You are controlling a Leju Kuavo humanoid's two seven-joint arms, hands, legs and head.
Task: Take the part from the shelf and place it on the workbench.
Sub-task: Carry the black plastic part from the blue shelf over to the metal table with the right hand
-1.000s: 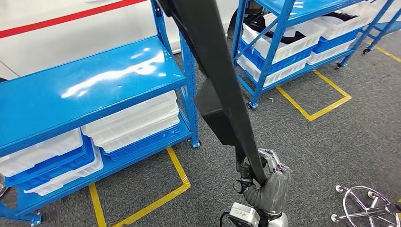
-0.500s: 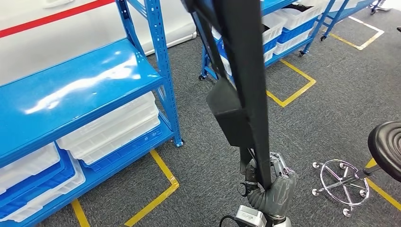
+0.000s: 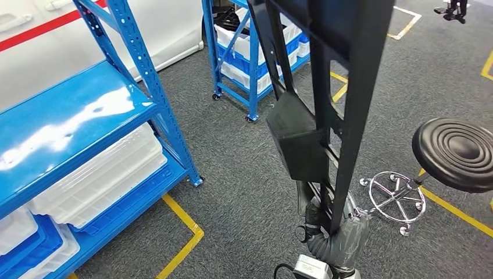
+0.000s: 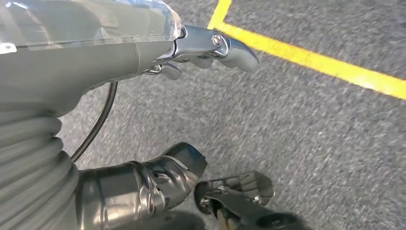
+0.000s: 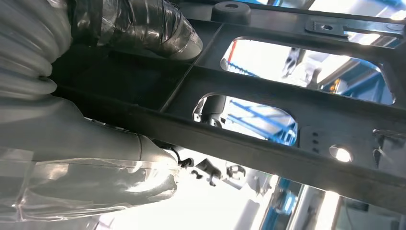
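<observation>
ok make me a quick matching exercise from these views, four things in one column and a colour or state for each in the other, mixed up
Things:
1. long frame part
2. stool seat
3. shelf top
4. left hand

Colour or state:
A. glossy blue, nothing on it
B. holds nothing, hangs over grey floor near a yellow line
C. black, held upright in the right hand
D. round, black, ringed with grooves

Pairs: 1-C, 2-D, 3-A, 4-B
</observation>
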